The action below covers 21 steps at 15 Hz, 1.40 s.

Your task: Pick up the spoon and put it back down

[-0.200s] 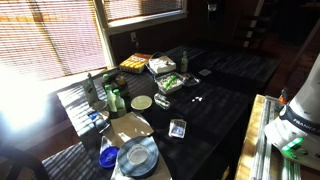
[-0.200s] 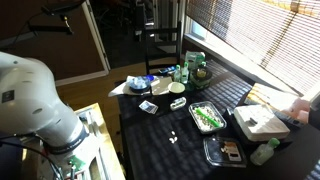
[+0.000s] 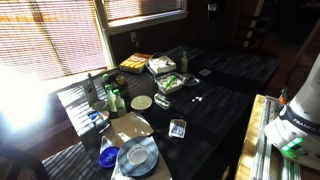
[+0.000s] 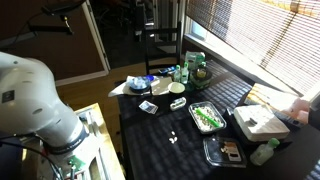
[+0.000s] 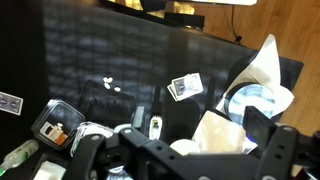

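Note:
A small pale object lies on the dark table. It also shows in an exterior view and in the wrist view. It is too small to tell whether it is the spoon. My gripper is open and empty, high above the table, with its dark fingers wide apart over a brown paper sheet. The white arm stands off the table's edge in both exterior views. The gripper is far from the pale object.
On the table are a blue plate stack, a white bowl, green bottles, a tray of green items, a white box, a black tray and a small card. Blinds and a window run along one side.

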Motion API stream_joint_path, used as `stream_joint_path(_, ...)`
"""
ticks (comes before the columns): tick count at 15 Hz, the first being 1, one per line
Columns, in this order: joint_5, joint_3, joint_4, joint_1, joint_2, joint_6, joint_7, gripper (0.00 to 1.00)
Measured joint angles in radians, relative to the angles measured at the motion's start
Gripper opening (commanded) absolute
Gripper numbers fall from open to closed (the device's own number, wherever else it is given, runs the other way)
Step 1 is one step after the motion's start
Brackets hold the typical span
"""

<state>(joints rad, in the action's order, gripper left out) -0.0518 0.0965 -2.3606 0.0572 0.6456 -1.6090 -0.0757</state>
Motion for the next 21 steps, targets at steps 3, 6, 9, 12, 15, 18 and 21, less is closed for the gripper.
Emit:
stream_joint_path(3,-0.001,-0.001,-0.003,-0.021,-0.016,-0.044,-0.075,1.00)
stream_joint_path(6,-0.001,-0.004,-0.003,-0.030,-0.039,-0.058,-0.091,1.00)
stream_joint_path(9,-0.001,-0.003,-0.003,-0.030,-0.040,-0.059,-0.093,1.00)
stream_joint_path(12,0.000,-0.004,-0.003,-0.030,-0.040,-0.059,-0.094,1.00)
stream_joint_path(15,0.000,-0.003,-0.006,-0.049,-0.049,-0.089,-0.178,1.00)
stream_joint_path(18,0.000,-0.003,-0.022,-0.095,-0.096,-0.192,-0.294,1.00)
stream_joint_path(21,0.002,-0.003,-0.039,-0.146,-0.192,-0.316,-0.409,1.00)
